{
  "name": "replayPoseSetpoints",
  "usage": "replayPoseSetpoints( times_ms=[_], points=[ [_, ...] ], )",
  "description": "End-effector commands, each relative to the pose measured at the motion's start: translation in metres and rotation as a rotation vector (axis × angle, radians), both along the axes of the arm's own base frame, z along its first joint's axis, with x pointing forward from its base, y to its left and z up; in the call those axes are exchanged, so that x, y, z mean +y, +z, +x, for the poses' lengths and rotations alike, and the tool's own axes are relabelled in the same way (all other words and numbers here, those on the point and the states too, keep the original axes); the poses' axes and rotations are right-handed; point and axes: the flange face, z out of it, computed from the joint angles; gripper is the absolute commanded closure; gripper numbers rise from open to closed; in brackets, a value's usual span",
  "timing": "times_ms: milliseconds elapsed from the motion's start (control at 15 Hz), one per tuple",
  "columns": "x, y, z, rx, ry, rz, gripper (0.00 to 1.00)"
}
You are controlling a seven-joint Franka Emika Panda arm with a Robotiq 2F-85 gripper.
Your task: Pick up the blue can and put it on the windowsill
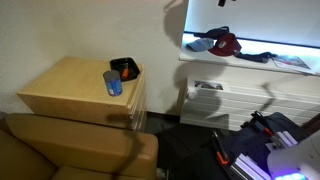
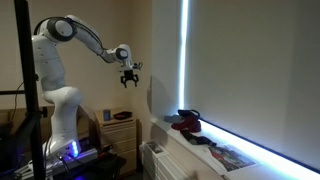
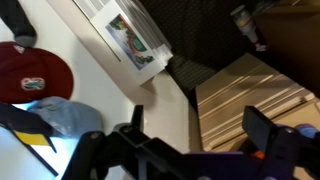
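Your fingers [image 3: 262, 128] are spread wide and hold nothing; they hang well above the upright blue can [image 1: 113, 83] on the cabinet surface [image 1: 65, 85] — descend.

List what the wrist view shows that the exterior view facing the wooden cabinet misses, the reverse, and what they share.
Wrist view only: the open tool, holding nothing. Exterior view only: the robot's white base. Shared: the windowsill, the red cap and blue cloth lying on it, the wooden cabinet and the brown sofa in front of it.
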Motion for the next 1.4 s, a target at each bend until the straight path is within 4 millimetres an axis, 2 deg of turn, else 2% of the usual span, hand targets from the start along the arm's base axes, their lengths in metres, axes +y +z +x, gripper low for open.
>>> replayPoseSetpoints(
  times_ms=[0,133,200,267,333,467,533,600,933,1133,1200,1267,1333],
  points=[
    [0.098,-0.032,0.008,0.033,0.198,0.023,0.00],
    [0.162,-0.040,0.012,0.042,0.322,0.023,0.00],
    [0.129,-0.032,0.002,0.038,0.234,0.012,0.00],
    [0.148,-0.036,0.001,0.043,0.253,0.010,0.00],
    [0.152,-0.038,0.000,0.044,0.252,0.009,0.00],
    [0.140,-0.034,0.002,0.038,0.233,0.012,0.00],
    [0.145,-0.052,0.002,0.074,0.218,0.026,0.00],
    [0.157,-0.063,0.001,0.095,0.228,0.036,0.00],
    [0.271,-0.111,-0.012,0.143,0.294,0.131,0.00],
    [0.327,-0.129,-0.017,0.104,0.288,0.103,0.00],
    [0.336,-0.125,-0.019,0.095,0.304,0.088,0.00],
    [0.321,-0.125,-0.028,0.110,0.299,0.097,0.00],
    [0.331,-0.127,-0.028,0.108,0.304,0.091,0.00]
  ],
)
